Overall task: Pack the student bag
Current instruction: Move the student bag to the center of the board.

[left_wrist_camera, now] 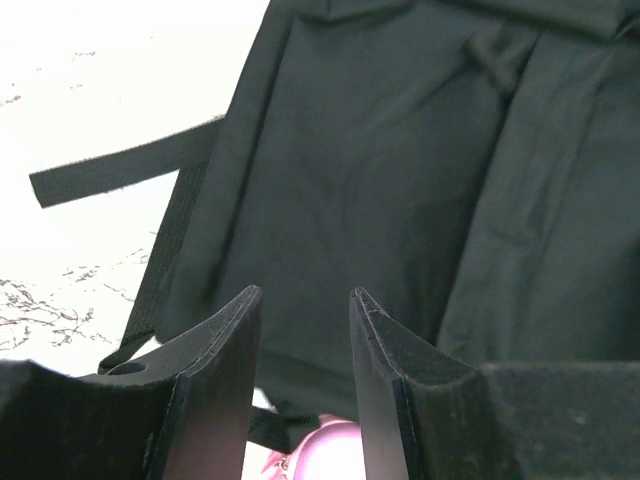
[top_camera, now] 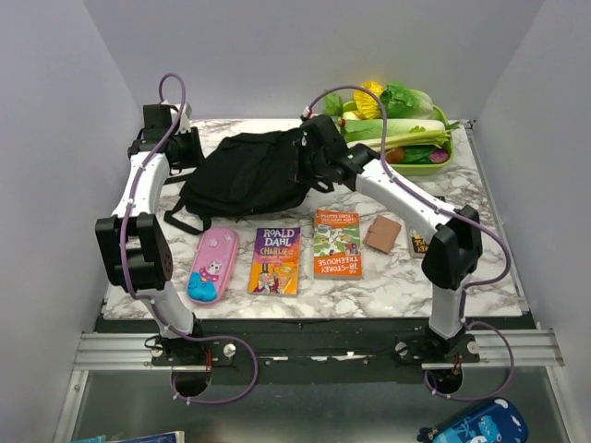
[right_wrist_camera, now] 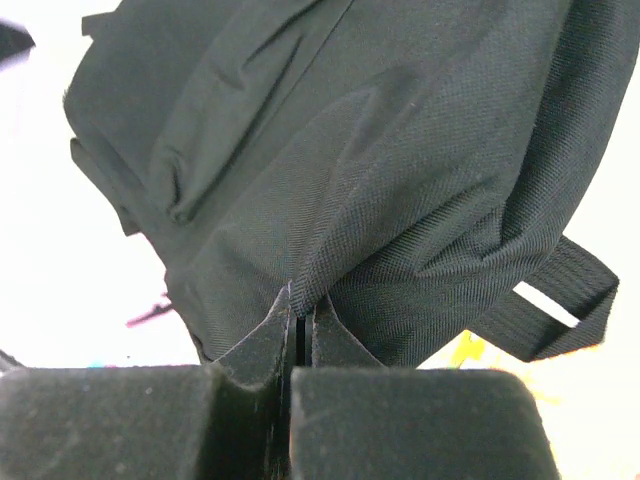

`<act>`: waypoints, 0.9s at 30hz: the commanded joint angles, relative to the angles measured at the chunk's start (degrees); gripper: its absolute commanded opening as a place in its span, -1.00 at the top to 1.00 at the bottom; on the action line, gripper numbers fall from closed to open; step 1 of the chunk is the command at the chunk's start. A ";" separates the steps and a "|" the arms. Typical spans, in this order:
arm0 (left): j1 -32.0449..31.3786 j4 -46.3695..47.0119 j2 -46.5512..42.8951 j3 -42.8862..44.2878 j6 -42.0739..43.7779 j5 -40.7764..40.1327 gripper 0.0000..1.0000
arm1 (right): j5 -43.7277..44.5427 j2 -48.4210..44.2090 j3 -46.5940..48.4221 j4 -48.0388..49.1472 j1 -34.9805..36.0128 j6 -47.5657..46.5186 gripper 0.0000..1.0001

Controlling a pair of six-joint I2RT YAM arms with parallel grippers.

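Pinching student bag [right_wrist_camera: 420, 140], right end effector [right_wrist_camera: 300, 302] half-hidden

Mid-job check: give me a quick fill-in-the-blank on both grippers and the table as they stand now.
The right gripper is ____ on a fold of the bag. The left gripper is ____, holding nothing. The pencil case, lying on the table and not yet packed, is ____ in colour.
Missing words: shut; open; pink.
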 commanded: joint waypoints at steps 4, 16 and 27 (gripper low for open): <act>-0.06 -0.84 -4.91 -2.28 2.45 3.60 0.03 | 3.40 -11.64 -15.62 -1.75 5.34 1.66 0.99; -8.67 -0.31 -3.52 -4.40 5.45 1.67 -0.57 | -0.89 -23.43 -40.53 4.93 12.37 -2.11 0.16; -13.69 -4.89 9.67 8.79 2.47 1.06 -0.80 | 11.40 -15.97 -16.55 5.63 5.37 -16.62 -0.31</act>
